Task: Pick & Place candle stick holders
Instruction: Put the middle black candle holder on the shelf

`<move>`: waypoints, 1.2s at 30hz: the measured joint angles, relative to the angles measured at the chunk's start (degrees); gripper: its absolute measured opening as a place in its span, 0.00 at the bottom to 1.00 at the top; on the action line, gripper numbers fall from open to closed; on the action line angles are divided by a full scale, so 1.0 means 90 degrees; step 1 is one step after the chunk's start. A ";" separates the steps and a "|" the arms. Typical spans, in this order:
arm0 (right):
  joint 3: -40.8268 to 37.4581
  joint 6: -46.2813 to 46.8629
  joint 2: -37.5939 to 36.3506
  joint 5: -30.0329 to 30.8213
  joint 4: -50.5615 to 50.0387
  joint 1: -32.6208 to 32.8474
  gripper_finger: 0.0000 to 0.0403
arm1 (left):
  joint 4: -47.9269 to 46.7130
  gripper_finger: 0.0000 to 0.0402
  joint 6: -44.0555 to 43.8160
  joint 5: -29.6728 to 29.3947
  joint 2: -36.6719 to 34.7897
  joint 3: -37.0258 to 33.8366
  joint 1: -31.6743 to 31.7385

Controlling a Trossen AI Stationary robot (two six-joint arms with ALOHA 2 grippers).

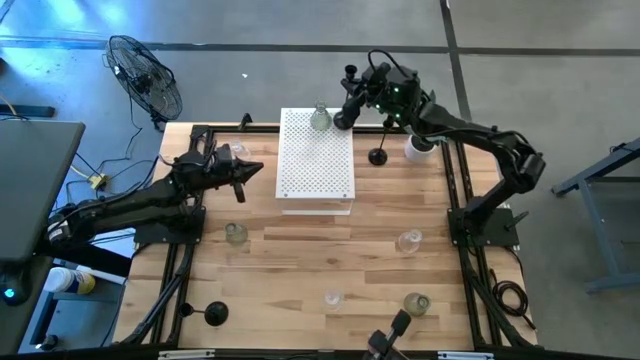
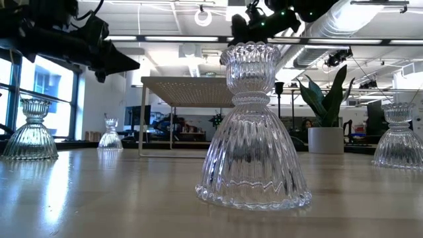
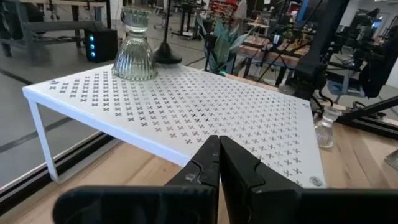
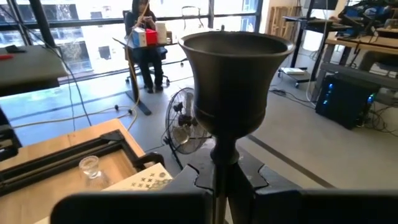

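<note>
While the right gripper (image 1: 352, 108) is clamping a black candle stick holder (image 1: 349, 95) by its thin stem, the high view is showing it hanging over the far right corner of the white perforated shelf (image 1: 316, 162). One greenish glass holder (image 1: 320, 118) is standing on the far edge of that shelf. A second black holder (image 1: 378, 155) is sitting on the table (image 1: 300, 260) just right of the shelf, a third (image 1: 216, 314) at the near left. Clear glass holders (image 1: 408, 241) are standing scattered across the near half. The left gripper (image 1: 243, 172) is waiting left of the shelf, fingers shut on nothing.

Low view: a ribbed clear glass holder (image 2: 254, 129) is filling the centre, with others standing to the left (image 2: 31, 129) and right (image 2: 399, 135).

Left wrist view: the left fingers (image 3: 233, 168) are pressing together, empty, pointing at the shelf (image 3: 205, 106) and the glass holder (image 3: 135, 43) on its far side.

Right wrist view: the black cup (image 4: 235, 74) is rising upright from the closed right fingers (image 4: 252, 177), stem pinched between them.

Handling judgement: black holders look stiff, light and top-heavy, so gripping low on the stem seems best. Glass ones are likely slippery and fragile; taking them at the narrow waist looks safest.
</note>
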 joint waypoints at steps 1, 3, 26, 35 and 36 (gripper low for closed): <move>0.0000 -0.0001 0.0000 -0.0001 0.0006 0.0000 0.01 | -0.0042 0.00 0.0001 0.0000 0.0000 0.0000 0.0000; 0.0001 -0.0001 0.0000 0.0001 0.0008 0.0001 0.01 | -0.0105 0.00 -0.0001 0.0000 0.0002 0.0000 0.0000; 0.0018 0.0155 0.0298 0.0018 0.0250 0.0003 0.02 | -0.0458 0.00 -0.0001 -0.0015 0.0002 0.0000 0.0000; 0.0007 0.0172 0.0296 -0.0006 0.0291 0.0005 0.02 | -0.0564 0.00 -0.0001 -0.0012 0.0000 0.0000 0.0000; 0.0007 0.0174 0.0296 -0.0008 0.0292 0.0005 0.02 | -0.0550 0.00 -0.0001 -0.0012 0.0002 0.0000 0.0000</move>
